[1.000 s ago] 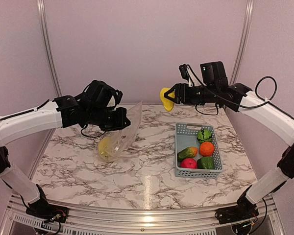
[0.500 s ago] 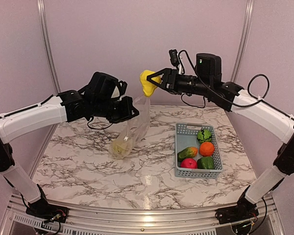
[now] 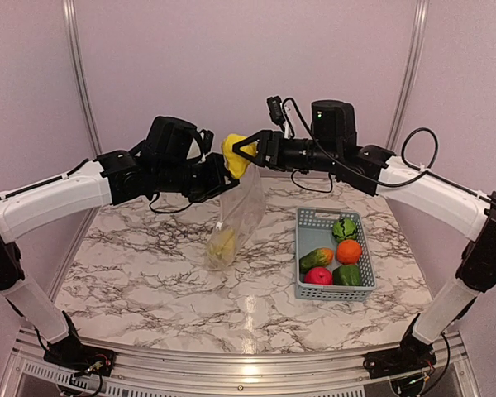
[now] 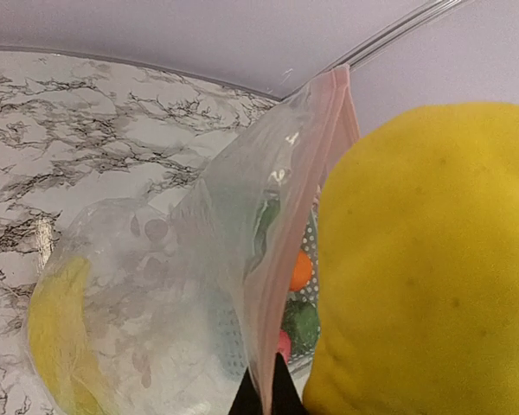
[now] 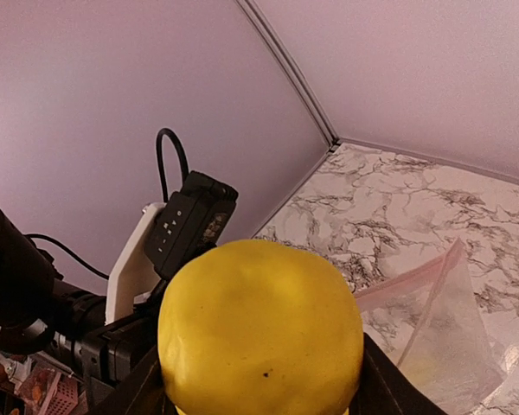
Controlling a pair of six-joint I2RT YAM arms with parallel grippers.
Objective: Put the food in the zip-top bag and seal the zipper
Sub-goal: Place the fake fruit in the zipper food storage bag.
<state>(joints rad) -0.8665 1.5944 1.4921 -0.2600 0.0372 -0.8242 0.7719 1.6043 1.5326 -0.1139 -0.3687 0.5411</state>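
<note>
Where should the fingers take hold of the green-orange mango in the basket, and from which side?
Grip the mango across its narrow middle, coming straight down from above. It lies flat and slanted in the basket, so the walls would likely block a sideways approach. The red apple sits close at its near side, so the finger there probably has little room.

One zip-top bag with one banana inside; one yellow pepper; one basket at three o'clock on the table holding one green pepper, one watermelon, one orange, one mango, one apple.
</note>
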